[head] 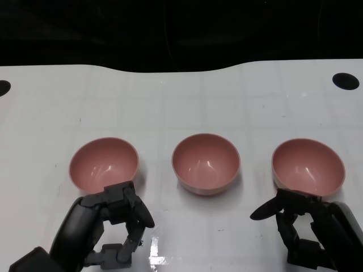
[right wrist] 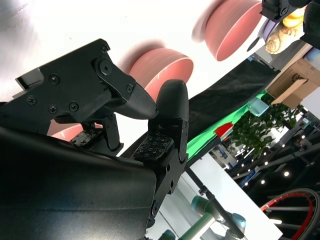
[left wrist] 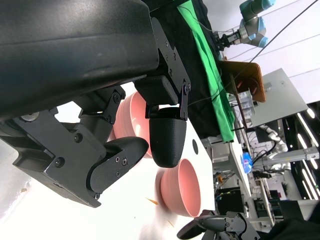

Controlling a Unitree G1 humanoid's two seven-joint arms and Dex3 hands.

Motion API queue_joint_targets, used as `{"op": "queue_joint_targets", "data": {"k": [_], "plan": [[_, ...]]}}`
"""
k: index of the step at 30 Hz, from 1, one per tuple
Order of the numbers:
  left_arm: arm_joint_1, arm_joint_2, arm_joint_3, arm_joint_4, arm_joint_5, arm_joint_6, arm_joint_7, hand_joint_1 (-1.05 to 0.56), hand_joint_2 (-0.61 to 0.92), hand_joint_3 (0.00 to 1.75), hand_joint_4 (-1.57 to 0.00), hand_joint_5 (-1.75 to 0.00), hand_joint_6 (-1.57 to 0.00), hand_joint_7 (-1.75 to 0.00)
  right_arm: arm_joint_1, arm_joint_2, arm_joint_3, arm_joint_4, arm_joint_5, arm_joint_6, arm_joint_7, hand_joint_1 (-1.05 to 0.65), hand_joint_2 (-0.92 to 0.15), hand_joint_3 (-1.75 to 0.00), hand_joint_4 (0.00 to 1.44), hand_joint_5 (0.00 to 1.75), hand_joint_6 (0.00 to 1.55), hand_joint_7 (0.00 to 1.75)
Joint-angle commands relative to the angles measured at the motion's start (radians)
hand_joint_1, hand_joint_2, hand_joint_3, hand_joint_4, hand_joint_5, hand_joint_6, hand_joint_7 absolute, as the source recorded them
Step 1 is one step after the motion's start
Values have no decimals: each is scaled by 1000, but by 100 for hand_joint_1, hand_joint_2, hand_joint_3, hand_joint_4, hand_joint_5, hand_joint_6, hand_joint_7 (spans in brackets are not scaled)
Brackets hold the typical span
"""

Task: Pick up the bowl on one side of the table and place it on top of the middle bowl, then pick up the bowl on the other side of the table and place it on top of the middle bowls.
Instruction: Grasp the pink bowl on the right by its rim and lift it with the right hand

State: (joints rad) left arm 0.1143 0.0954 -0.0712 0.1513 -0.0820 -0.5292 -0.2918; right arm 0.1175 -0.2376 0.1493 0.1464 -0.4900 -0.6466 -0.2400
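Three pink bowls stand in a row on the white table (head: 181,96): the left bowl (head: 104,162), the middle bowl (head: 205,163) and the right bowl (head: 308,164). My left hand (head: 108,226) hovers just in front of the left bowl, fingers closed and holding nothing. My right hand (head: 309,226) sits just in front of the right bowl, thumb spread toward the middle, also empty. In the left wrist view the middle bowl (left wrist: 127,117) shows behind my fingers (left wrist: 167,137), with the right bowl (left wrist: 182,187) beyond. The right wrist view shows the right bowl (right wrist: 65,131) partly hidden by my fingers (right wrist: 167,115).
Two dark round holes mark the table's far corners, one on the left (head: 3,88) and one on the right (head: 345,81). The table's far edge meets a black backdrop. Wide gaps of bare white surface separate the bowls.
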Motion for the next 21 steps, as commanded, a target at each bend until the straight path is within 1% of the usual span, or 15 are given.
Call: {"op": "queue_joint_targets", "data": {"k": [1, 5, 6, 7, 9, 10, 11, 13, 16, 19, 21], "plan": [[-1, 15, 9, 4, -3, -4, -9, -15, 47, 121, -80, -167, -80, -131, 5, 2, -16, -17, -3, 8, -15, -15, -44, -102, 48, 134, 59, 72], [-1, 16, 9, 2, 1, -7, -6, -15, 47, 120, -79, -166, -80, -131, 9, 9, -20, -29, -10, 17, -26, -16, -47, -93, 39, 119, 51, 70], [0, 16, 9, 1, 2, -5, -5, -16, 47, 120, -79, -166, -80, -131, 10, 9, -23, -32, -21, 21, -34, -18, -50, -86, 36, 115, 48, 70], [-1, 16, 9, 2, 3, -8, -5, -17, 47, 120, -79, -166, -80, -131, 10, 8, -27, -35, -33, 26, -41, -22, -57, -70, 32, 110, 42, 67], [0, 16, 9, 0, 1, -5, -6, -17, 47, 119, -79, -166, -80, -131, 10, 9, -33, -41, -50, 42, -52, -26, -68, -46, 27, 103, 37, 60], [0, 16, 9, -1, -1, -5, -7, -17, 47, 119, -79, -166, -80, -132, 11, 10, -36, -44, -60, 51, -57, -30, -74, -33, 24, 98, 36, 54], [1, 16, 9, -2, -2, -3, -7, -17, 47, 119, -78, -166, -80, -132, 11, 9, -38, -48, -66, 60, -59, -32, -79, -23, 22, 95, 35, 49], [1, 16, 8, -3, -5, -1, -10, -17, 47, 118, -78, -167, -80, -132, 12, 6, -42, -56, -82, 78, -64, -38, -84, -11, 16, 90, 31, 41], [1, 16, 8, -3, -6, 0, -10, -17, 48, 118, -78, -167, -79, -132, 12, 3, -46, -63, -108, 99, -80, -42, -85, -6, 10, 87, 27, 36], [1, 16, 8, -5, -5, 3, -8, -16, 48, 118, -78, -166, -80, -132, 13, -4, -52, -73, -152, 141, -102, -53, -85, -3, 2, 82, 15, 28], [3, 16, 7, -6, -1, 1, -6, -16, 48, 118, -78, -166, -80, -132, 14, -11, -53, -76, -174, 160, -113, -55, -85, -2, 0, 78, 10, 25]]}}
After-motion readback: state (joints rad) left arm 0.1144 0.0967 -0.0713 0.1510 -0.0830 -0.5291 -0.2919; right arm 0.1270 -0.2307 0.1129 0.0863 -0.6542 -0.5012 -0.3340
